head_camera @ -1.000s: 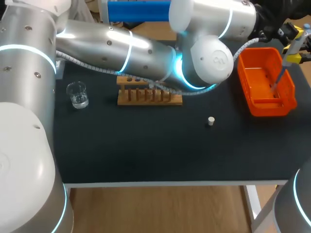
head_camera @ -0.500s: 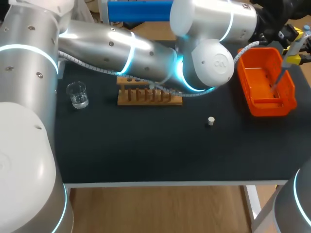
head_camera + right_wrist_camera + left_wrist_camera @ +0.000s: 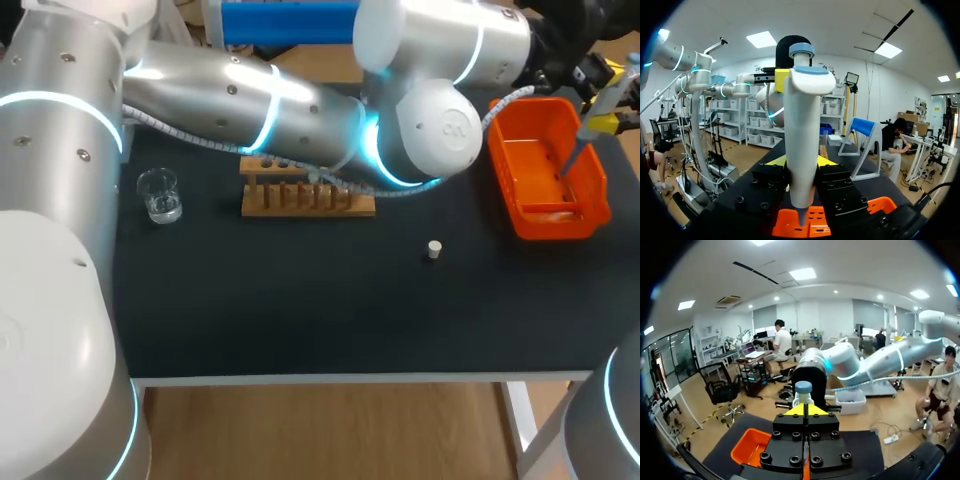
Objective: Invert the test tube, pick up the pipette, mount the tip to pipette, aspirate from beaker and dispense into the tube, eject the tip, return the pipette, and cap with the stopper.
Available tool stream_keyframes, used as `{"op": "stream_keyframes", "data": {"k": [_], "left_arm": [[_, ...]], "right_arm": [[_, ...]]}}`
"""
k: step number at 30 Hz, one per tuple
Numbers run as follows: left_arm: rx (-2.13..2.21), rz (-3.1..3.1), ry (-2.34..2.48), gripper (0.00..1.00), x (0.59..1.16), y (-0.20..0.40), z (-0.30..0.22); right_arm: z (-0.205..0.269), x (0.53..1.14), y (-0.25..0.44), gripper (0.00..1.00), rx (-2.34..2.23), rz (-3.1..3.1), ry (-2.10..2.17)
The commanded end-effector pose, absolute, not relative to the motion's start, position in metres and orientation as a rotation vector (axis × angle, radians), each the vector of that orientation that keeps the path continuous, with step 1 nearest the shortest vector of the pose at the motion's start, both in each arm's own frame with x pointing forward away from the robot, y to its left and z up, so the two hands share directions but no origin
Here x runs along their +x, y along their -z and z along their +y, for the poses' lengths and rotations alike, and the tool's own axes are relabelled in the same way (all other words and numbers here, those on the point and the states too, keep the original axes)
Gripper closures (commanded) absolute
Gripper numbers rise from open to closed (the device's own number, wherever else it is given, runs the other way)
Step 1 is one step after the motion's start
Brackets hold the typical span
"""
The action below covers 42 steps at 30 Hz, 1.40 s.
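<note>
Tabletop [image 3: 300, 310]: left arm [image 3: 250, 100] overhangs rack [image 3: 300, 203]; right jaws pinch pipette [image 3: 802, 140], left jaws closed.

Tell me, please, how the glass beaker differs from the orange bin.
The beaker is small, round and clear; the orange bin is larger, rectangular and opaque. The beaker stands left of the wooden rack, the bin far to its right. Both stand upright, open-topped, on the black table.

Black table [image 3: 300, 320]: glass beaker [image 3: 159, 195] left, wooden rack [image 3: 300, 200] mid-back, white stopper [image 3: 434, 249] right-centre, orange bin [image 3: 555, 222] far right.
</note>
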<state>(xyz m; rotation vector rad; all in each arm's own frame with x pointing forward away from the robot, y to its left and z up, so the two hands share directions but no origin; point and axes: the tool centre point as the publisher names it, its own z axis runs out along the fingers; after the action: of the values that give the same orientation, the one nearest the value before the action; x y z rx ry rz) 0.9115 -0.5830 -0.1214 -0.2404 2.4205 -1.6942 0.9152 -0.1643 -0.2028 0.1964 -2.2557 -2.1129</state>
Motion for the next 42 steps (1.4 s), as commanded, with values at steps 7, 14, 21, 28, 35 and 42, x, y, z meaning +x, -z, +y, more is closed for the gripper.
{"op": "stream_keyframes", "data": {"k": [7, 14, 21, 28, 35, 42], "left_arm": [[-0.262, 2.322, 1.759, 1.0, 0.916, 0.118, -0.574], [-0.239, 2.284, 1.775, 1.0, 0.919, 0.095, -0.57], [-0.203, 2.305, 1.774, 0.0, 0.92, 0.08, -0.565], [-0.106, 2.373, 1.804, 0.0, 0.922, 0.073, -0.555], [-0.053, 2.423, 1.827, 0.0, 0.924, 0.071, -0.533], [-0.013, 2.445, 1.904, 0.0, 0.922, 0.074, -0.507]], "right_arm": [[-0.164, 0.915, 0.192, 1.0, 0.202, -2.257, 2.106], [-0.164, 0.915, 0.192, 1.0, 0.202, -2.257, 2.106], [-0.164, 0.915, 0.192, 1.0, 0.202, -2.257, 2.106], [-0.164, 0.915, 0.192, 1.0, 0.202, -2.257, 2.106], [-0.164, 0.915, 0.192, 1.0, 0.202, -2.257, 2.106], [-0.164, 0.915, 0.192, 1.0, 0.202, -2.257, 2.106]]}}
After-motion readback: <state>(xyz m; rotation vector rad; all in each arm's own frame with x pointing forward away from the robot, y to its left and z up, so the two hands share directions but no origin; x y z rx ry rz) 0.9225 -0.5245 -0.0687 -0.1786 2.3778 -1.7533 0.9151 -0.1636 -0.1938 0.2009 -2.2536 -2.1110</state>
